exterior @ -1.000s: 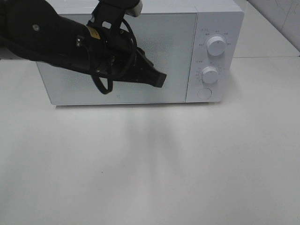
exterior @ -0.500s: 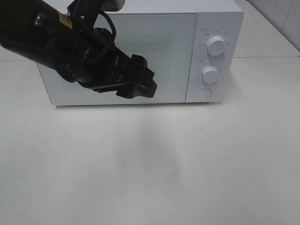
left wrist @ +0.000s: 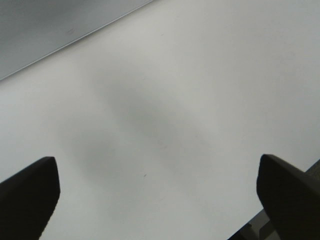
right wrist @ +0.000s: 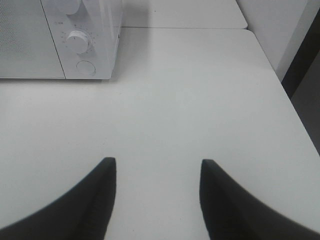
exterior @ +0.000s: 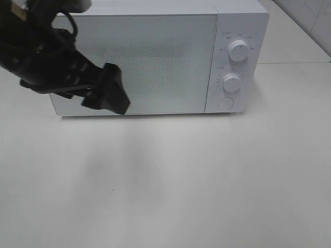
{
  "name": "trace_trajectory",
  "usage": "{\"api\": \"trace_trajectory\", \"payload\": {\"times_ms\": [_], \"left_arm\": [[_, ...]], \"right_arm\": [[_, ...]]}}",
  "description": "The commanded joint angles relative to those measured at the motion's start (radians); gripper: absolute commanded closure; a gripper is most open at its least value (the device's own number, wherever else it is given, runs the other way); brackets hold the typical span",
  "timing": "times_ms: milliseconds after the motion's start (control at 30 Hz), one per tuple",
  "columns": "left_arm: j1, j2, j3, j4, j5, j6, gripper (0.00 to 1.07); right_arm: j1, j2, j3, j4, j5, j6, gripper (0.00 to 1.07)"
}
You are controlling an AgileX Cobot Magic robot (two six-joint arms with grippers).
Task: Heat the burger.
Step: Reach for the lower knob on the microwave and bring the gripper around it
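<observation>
Hanging just in front of the left part of the microwave point(exterior: 155, 10) door point(exterior: 155, 62), the left pincer point(exterior: 111, 92) has its jaws spread wide and nothing between them; its wrist view shows only bare desk point(exterior: 207, 181) under the two tips. The door is shut and its frosted front hides the inside. The burger is in none of the views. It is not on the visible desk, so it is probably already inside, though that cannot be confirmed.

If so, the step in hand is likely starting the heat. The left arm would do best to lift clear towards its own side without brushing the door, so nothing gets nudged open.

Right of the door sits the panel: an upper dial point(exterior: 238, 50), a lower dial point(exterior: 232, 82) and a round button point(exterior: 225, 103) at the bottom. The markings are too small to read, so which dial sets the time cannot be told. Whichever pincer goes in should meet the chosen knob square on, with jaws either side of its rim. It should close firmly and twist about the knob's own axis, without pushing, since the microwave could slide on the smooth desk. It should keep off the button, which may release the door.

The right pincer point(right wrist: 157, 197) hovers over open desk to the right, well apart from the panel, jaws partly open and empty.
</observation>
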Motion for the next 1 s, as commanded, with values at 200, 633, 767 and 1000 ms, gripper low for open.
{"api": "trace_trajectory", "payload": {"times_ms": [200, 633, 767, 1000], "left_arm": [[0.213, -0.080, -0.008, 0.076, 0.215, -0.002, 0.01], [0.520, -0.089, -0.007, 0.250, 0.371, -0.005, 0.01], [0.553, -0.103, 0.019, 0.246, 0.391, 0.000, 0.01], [0.633, -0.210, 0.129, 0.216, 0.355, 0.068, 0.01]], "right_arm": [[0.000, -0.030, 0.002, -0.004, -0.009, 0.004, 0.57], [0.000, -0.030, 0.002, -0.004, -0.009, 0.004, 0.57], [0.000, -0.030, 0.002, -0.004, -0.009, 0.004, 0.57], [0.000, -0.030, 0.002, -0.004, -0.009, 0.004, 0.57]]}}
